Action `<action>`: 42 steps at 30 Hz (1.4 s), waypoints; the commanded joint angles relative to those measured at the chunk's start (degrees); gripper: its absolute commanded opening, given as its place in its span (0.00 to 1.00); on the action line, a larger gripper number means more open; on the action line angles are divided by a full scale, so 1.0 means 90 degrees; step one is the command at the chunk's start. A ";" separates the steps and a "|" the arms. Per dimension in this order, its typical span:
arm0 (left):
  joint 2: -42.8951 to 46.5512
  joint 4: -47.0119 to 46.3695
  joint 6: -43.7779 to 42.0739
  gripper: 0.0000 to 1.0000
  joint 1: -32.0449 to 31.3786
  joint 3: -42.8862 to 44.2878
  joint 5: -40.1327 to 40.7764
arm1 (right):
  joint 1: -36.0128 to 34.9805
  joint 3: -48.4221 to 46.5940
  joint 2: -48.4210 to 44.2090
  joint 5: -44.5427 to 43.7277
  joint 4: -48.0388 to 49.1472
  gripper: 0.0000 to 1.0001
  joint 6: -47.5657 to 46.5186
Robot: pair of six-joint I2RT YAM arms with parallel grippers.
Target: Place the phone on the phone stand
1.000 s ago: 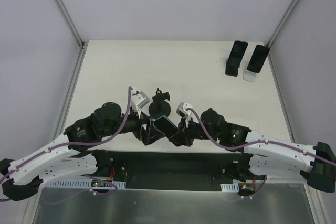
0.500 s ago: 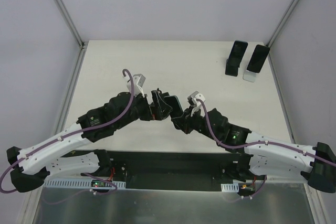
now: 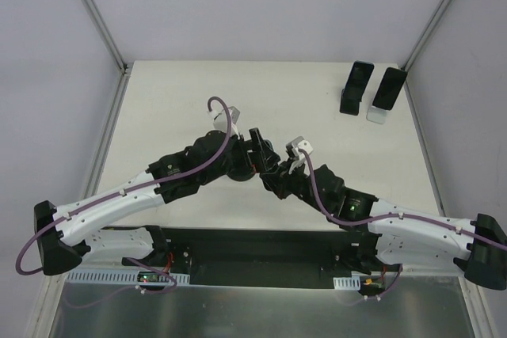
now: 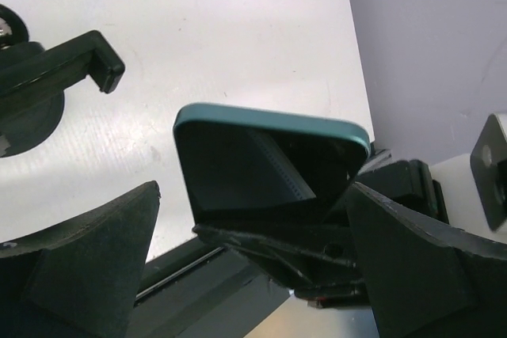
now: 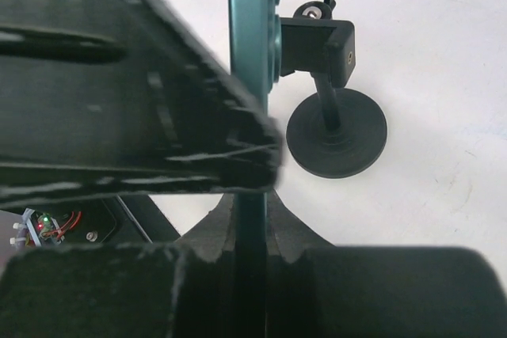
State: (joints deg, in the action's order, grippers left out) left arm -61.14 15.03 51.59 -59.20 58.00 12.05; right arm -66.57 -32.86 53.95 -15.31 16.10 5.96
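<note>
The phone (image 4: 261, 168), dark with a teal edge, stands on its side in my right gripper (image 5: 252, 205), which is shut on its lower edge; it shows edge-on in the right wrist view (image 5: 252, 45). My left gripper (image 4: 252, 195) is open, its fingers (image 4: 87, 275) on either side of the phone. The two grippers meet at mid-table, left (image 3: 255, 152) and right (image 3: 274, 173). The black phone stand (image 5: 337, 132), with a round base and a clamp head, stands on the table just past the phone. It also shows in the left wrist view (image 4: 55, 69) and is mostly hidden in the top view.
Two more phones rest on stands at the back right of the table, a black stand (image 3: 355, 89) and a white stand (image 3: 385, 94). White walls close in the table's left, back and right edges.
The right gripper has carried the phone a little further back and slightly up. The left arm has swung out after it, and its open fingers now straddle the phone.
</note>
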 commanded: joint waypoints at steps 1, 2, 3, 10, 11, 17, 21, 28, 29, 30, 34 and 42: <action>-0.0257 -0.0546 0.0166 0.99 -0.0004 0.0333 -0.0157 | -0.0045 -0.0011 -0.0204 -0.0086 0.0741 0.01 -0.0086; -0.0296 -0.0595 0.0137 0.99 -0.0004 0.0343 -0.0245 | -0.0036 -0.0001 -0.0223 -0.0105 0.0741 0.01 -0.0086; -0.0296 -0.0644 0.0127 0.99 -0.0004 0.0353 -0.0333 | -0.0045 0.0018 -0.0262 -0.0125 0.0741 0.01 -0.0086; -0.0247 -0.0791 0.0791 0.94 -0.0004 0.0079 0.0251 | -0.0045 0.0106 -0.0389 -0.0115 0.0731 0.01 -0.0027; -0.0266 -0.0800 0.0839 0.90 -0.0004 0.0079 0.0291 | -0.0045 0.0106 -0.0399 -0.0106 0.0750 0.01 0.0041; -0.0325 -0.0849 0.0801 0.72 -0.0004 0.0118 0.0321 | -0.0045 0.0126 -0.0506 -0.0057 0.0809 0.00 0.0090; -0.0315 -0.0917 0.0625 0.72 -0.0004 0.0118 0.0272 | -0.0055 0.0106 -0.0477 -0.0037 0.0780 0.01 0.0129; -0.0354 -0.1220 0.0098 0.79 -0.0004 0.0040 0.0057 | -0.0065 -0.0001 -0.0468 0.0002 0.0663 0.01 0.0237; -0.0355 -0.1249 0.0049 0.74 -0.0004 0.0040 0.0047 | -0.0074 -0.0020 -0.0458 -0.0008 0.0643 0.01 0.0237; -0.0364 -0.1269 0.0020 0.71 -0.0004 0.0031 0.0076 | -0.0084 -0.0050 -0.0448 -0.0017 0.0624 0.01 0.0237; -0.0287 -0.1357 -0.0185 0.69 -0.0014 -0.0018 0.0184 | -0.0094 -0.0079 -0.0448 0.0012 0.0575 0.01 0.0276; -0.0208 -0.1650 -0.0654 0.35 -0.0004 -0.0155 0.0135 | -0.0162 -0.0118 -0.0438 0.0099 0.0555 0.01 0.0285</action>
State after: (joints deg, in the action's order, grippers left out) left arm -64.20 5.02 50.00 -59.22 57.01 13.54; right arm -66.92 -31.05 51.35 -16.27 16.67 7.27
